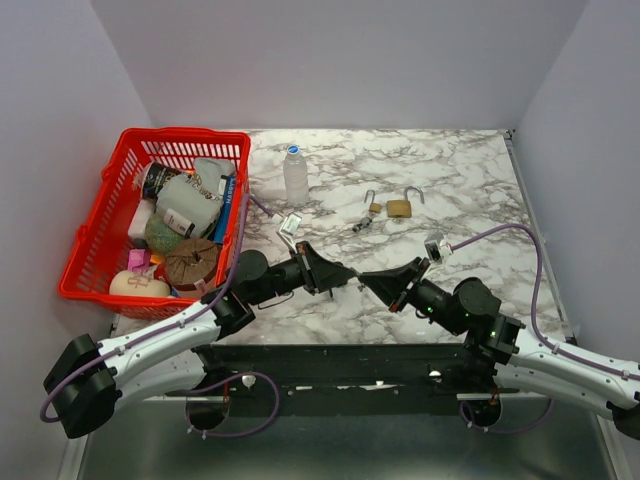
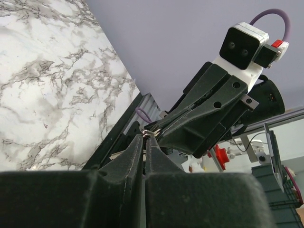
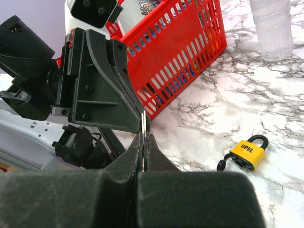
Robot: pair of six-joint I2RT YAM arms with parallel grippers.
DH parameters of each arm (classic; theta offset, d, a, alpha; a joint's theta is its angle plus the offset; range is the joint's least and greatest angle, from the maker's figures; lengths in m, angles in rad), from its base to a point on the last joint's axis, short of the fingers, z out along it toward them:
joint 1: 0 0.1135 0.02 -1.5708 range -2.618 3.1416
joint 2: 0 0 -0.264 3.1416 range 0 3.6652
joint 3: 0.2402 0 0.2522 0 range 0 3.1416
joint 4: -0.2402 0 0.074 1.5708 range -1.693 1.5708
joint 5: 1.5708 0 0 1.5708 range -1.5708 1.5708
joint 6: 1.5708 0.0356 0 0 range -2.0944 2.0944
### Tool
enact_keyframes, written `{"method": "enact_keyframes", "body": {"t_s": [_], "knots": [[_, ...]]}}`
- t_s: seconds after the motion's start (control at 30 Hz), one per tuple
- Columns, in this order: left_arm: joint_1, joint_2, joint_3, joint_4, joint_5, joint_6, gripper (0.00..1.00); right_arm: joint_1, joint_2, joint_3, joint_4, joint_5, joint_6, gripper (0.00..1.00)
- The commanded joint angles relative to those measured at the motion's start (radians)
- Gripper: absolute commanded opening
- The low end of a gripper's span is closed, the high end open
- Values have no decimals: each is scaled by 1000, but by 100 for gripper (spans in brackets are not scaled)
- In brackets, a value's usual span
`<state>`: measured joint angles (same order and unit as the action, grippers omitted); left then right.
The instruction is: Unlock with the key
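Top external: held well above the table, left tool (image 1: 351,273) and right tool (image 1: 363,278) meet tip to tip, pinching the key (image 3: 143,124).

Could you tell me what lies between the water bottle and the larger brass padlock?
In the top view, a smaller padlock lies there, close beside the larger brass padlock; the stretch toward the water bottle is bare.

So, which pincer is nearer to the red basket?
Left. The left pincer lies just right of the red basket. The right pincer sits farther right, beyond it. Their tips meet at the key.
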<state>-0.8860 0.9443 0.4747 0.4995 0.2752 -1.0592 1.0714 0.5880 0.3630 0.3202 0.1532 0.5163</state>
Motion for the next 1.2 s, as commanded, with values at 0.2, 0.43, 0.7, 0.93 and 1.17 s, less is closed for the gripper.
{"method": "enact_keyframes", "body": {"t_s": [0.2, 0.43, 0.7, 0.93, 1.17], "knots": [[-13, -33, -34, 60, -44, 48, 0, -4, -1, 1, -1, 19, 8, 1], [-13, -58, -56, 54, -56, 87, 0, -11, 7, 7, -15, 25, 24, 23], [-13, -36, -54, 53, -56, 88, 0, -11, -7, 8, -33, 17, 1, 54], [-13, -29, -56, 54, -53, 96, 0, -13, -19, 11, -36, -30, -25, 55], [-13, -12, -41, 97, 25, 125, 0, -31, -11, 28, -52, -118, -30, 55]]}}
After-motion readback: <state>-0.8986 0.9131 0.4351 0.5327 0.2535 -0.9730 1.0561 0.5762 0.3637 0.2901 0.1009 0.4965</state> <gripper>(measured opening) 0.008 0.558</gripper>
